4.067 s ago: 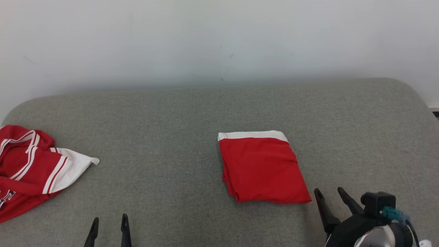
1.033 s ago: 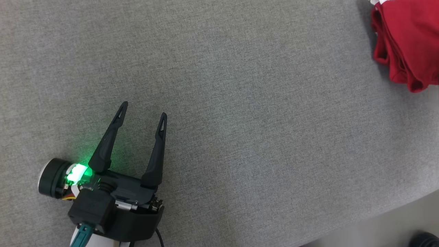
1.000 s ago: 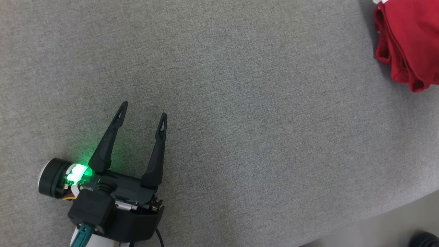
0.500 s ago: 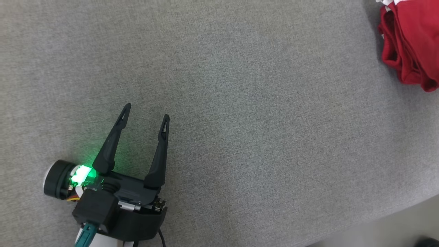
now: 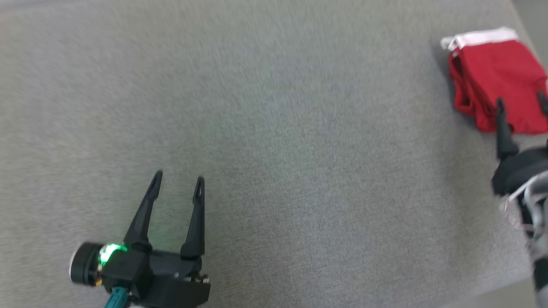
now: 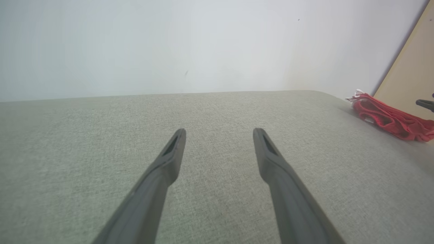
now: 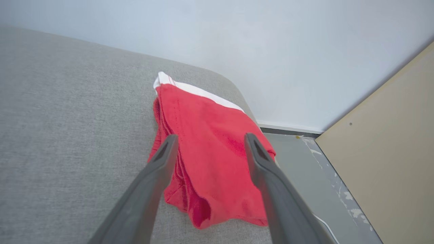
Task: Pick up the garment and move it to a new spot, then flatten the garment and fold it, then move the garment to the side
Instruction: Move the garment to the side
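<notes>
The right gripper [image 5: 520, 98] is holding its two dark fingers wide apart with nothing between them. In the head view it is reaching in from the right edge, and its fingertips are overlapping the near edge of the garment [image 5: 492, 72]. In the right wrist view the right gripper [image 7: 211, 136] is pointing straight along the garment [image 7: 203, 112], one finger over its left side and the other over its right. In the left wrist view one fingertip [image 6: 425, 103] of that gripper is showing just above the garment [image 6: 390, 117], apparently clear of the cloth, though I cannot tell for sure whether it is touching.

The garment is lying folded into a rough rectangle of bright red cloth, with a white band running along its far edge. Its stacked layers are showing as ridges down the left side, and the near-left corner is bunching slightly and hanging loose. It is sitting flat at the far right corner of the grey cushion [image 5: 299, 149], close to the cushion's rounded edge, with the floor [image 7: 298, 149] and a beige panel [image 7: 390, 135] just beyond.

The left gripper [image 5: 179, 176] is hovering low over bare grey fabric at the lower left, well apart from the garment. Its fingers are also spreading open and gripping nothing, as the left wrist view of the left gripper [image 6: 219, 130] is showing. A pale wall [image 6: 169, 44] is rising behind the cushion.
</notes>
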Motion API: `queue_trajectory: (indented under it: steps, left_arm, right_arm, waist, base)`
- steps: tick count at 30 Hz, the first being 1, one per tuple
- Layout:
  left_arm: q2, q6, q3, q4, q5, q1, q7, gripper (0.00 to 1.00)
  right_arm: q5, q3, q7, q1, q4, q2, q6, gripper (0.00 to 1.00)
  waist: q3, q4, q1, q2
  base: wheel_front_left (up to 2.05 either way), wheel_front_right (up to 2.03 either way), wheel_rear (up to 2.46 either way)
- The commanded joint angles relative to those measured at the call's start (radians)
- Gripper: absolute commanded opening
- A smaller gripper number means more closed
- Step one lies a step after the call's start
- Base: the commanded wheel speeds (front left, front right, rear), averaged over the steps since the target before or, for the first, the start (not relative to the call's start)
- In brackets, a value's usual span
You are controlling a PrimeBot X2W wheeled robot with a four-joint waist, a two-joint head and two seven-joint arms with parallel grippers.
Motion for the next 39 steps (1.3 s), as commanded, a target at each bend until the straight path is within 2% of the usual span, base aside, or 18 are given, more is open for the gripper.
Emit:
queue_trajectory:
  steps: [1, 10, 14, 18, 30, 39]
  left_arm:
    - [-0.007, 0.006, 0.005, 0.01, -0.009, 0.024, -0.003, 1.0]
    - [-0.028, 0.039, 0.063, 0.082, -0.04, 0.119, -0.003, 1.0]
    - [-0.031, 0.051, 0.098, 0.11, -0.054, 0.153, -0.003, 1.0]
    - [-0.034, 0.057, 0.123, 0.13, -0.059, 0.181, -0.003, 1.0]
    - [-0.036, 0.056, 0.168, 0.187, -0.07, 0.226, -0.003, 1.0]
    - [-0.036, 0.067, 0.181, 0.196, -0.076, 0.241, -0.003, 1.0]
  right_arm:
    - [0.021, -0.017, -0.005, 0.049, -0.037, 0.029, -0.003, 1.0]
    - [0.096, -0.083, -0.011, 0.322, -0.309, 0.21, -0.003, 1.0]
    - [0.106, -0.099, -0.027, 0.416, -0.366, 0.302, -0.003, 1.0]
    - [0.12, -0.095, -0.045, 0.484, -0.375, 0.353, -0.003, 1.0]
    - [0.115, 0.041, -0.11, 0.541, -0.292, 0.393, -0.003, 1.0]
    - [0.081, 0.052, -0.124, 0.538, -0.266, 0.398, -0.003, 1.0]
  waist:
    - [-0.129, 0.055, 0.0, 0.0]
    - [-0.28, 0.12, 0.0, 0.0]
    - [-0.329, 0.141, 0.0, 0.0]
    - [-0.362, 0.16, 0.0, 0.0]
    - [-0.412, 0.208, 0.0, 0.0]
    - [-0.424, 0.233, 0.0, 0.0]
  base:
    - [0.0, 0.0, 0.0]
    - [0.0, 0.0, 0.0]
    - [0.0, 0.0, 0.0]
    - [0.0, 0.0, 0.0]
    - [0.0, 0.0, 0.0]
    - [0.0, 0.0, 0.0]
